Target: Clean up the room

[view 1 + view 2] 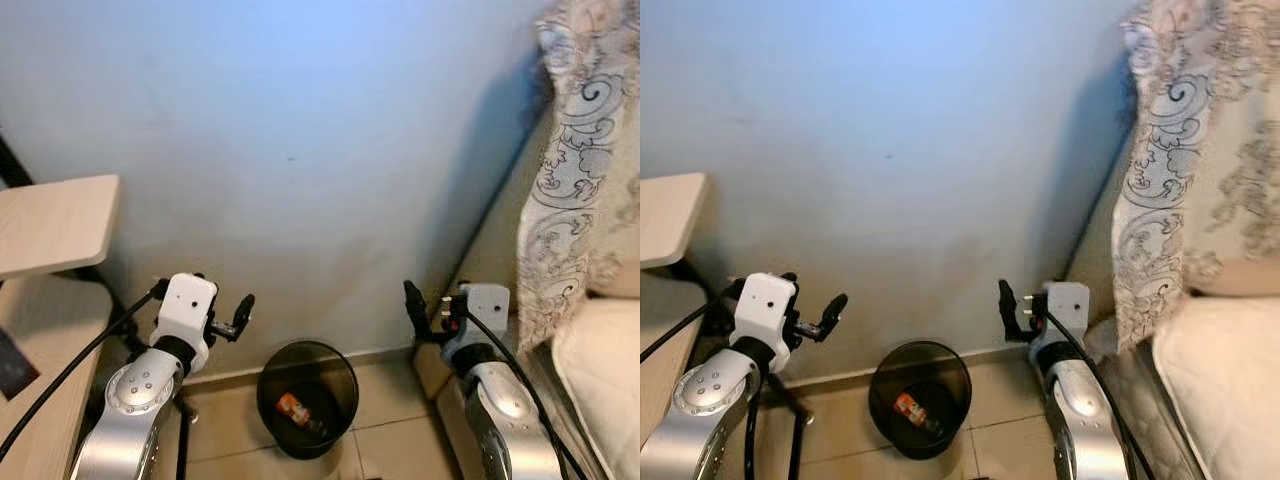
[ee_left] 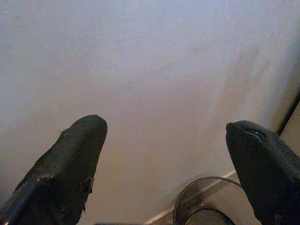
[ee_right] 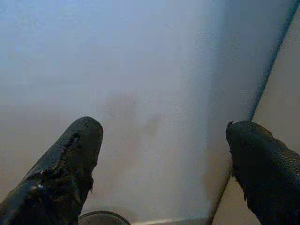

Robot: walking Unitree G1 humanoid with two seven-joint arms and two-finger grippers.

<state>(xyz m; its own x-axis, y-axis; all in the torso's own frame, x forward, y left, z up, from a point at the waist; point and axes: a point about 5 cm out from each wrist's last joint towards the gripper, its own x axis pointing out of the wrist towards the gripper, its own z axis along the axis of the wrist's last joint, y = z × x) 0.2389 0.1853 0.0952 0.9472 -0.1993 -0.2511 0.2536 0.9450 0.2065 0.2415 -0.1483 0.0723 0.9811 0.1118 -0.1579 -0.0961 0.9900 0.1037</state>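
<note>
I am facing a pale blue wall (image 1: 300, 150), with both my arms raised in front of me. On the tiled floor (image 1: 385, 440) at the foot of the wall stands a round black bin (image 1: 307, 398), between my two arms and lower than both. Inside it lies a small piece of rubbish with an orange label (image 1: 291, 406), beside something dark that I cannot make out.

My left gripper (image 2: 164, 140) is up near the wall, just above and to the left of the bin. Its jaws are spread wide with nothing between them, and past them I see bare wall and part of the bin's rim (image 2: 197, 206).

My right gripper (image 3: 164, 140) is held at about the same height to the right of the bin, close to the corner where the wall meets a beige side panel (image 1: 490, 250). Its jaws are spread wide too and hold nothing; beyond them the wall runs into that corner.

On my left a light wooden counter (image 1: 50, 225) juts out from the edge, with a black cable (image 1: 70, 365) running from my left arm beneath it. On my right hangs a cloth with a grey swirl pattern (image 1: 580, 150), draped over a bed with a cream mattress (image 1: 605, 370).
</note>
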